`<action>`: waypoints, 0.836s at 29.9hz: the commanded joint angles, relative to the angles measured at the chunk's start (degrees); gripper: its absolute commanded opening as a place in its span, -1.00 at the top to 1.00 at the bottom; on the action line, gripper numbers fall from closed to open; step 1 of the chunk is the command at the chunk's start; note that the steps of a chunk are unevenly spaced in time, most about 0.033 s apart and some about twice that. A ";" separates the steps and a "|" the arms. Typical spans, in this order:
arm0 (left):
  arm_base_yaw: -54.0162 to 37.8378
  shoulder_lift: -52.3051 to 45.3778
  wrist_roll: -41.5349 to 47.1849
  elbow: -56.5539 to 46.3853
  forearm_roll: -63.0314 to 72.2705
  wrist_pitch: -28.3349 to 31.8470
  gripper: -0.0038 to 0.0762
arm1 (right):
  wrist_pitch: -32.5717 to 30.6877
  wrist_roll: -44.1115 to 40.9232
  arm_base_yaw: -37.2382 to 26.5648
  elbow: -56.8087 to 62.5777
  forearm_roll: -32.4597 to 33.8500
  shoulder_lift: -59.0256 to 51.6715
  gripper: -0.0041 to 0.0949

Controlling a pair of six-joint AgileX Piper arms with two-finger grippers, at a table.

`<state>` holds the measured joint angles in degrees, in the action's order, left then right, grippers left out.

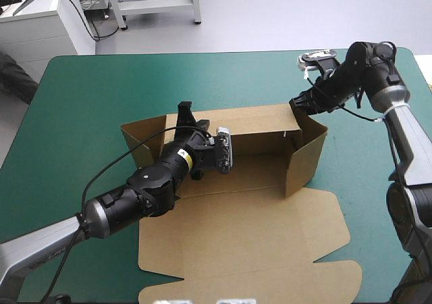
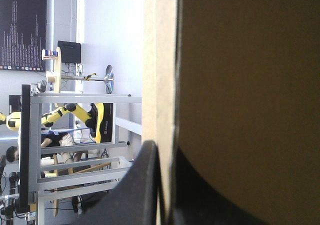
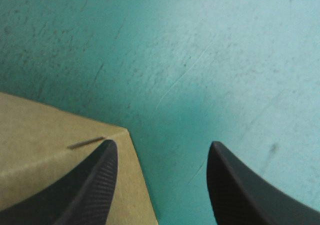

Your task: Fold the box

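The brown box (image 1: 260, 145) stands in mid-table as an open tray, its back and right walls raised and its lid (image 1: 250, 240) flat toward the near edge. My left gripper (image 1: 184, 113) reaches over the back wall's left part. In the left wrist view it (image 2: 162, 185) is shut on the box, with the board's edge (image 2: 160, 60) rising between the two black fingers. My right gripper (image 1: 300, 105) hovers at the box's far right corner. In the right wrist view it (image 3: 162, 150) is open, one finger (image 3: 95, 185) over the box corner (image 3: 50, 140), the other over bare cover.
The box's left side flap (image 1: 142, 138) leans outward beside my left arm. Teal-green cover (image 1: 88, 94) shows all around the box, widest at the far left and far middle. The table's far right corner lies just behind my right arm.
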<state>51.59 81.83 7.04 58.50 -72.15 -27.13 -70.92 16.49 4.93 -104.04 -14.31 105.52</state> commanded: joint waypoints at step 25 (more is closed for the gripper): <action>0.49 -1.48 0.27 0.97 0.61 4.65 0.92 | 16.58 18.27 0.48 37.59 -15.89 -30.24 -0.08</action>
<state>51.59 81.78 6.99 58.50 -72.10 -26.73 -61.19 32.49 4.93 -67.33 -26.93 78.74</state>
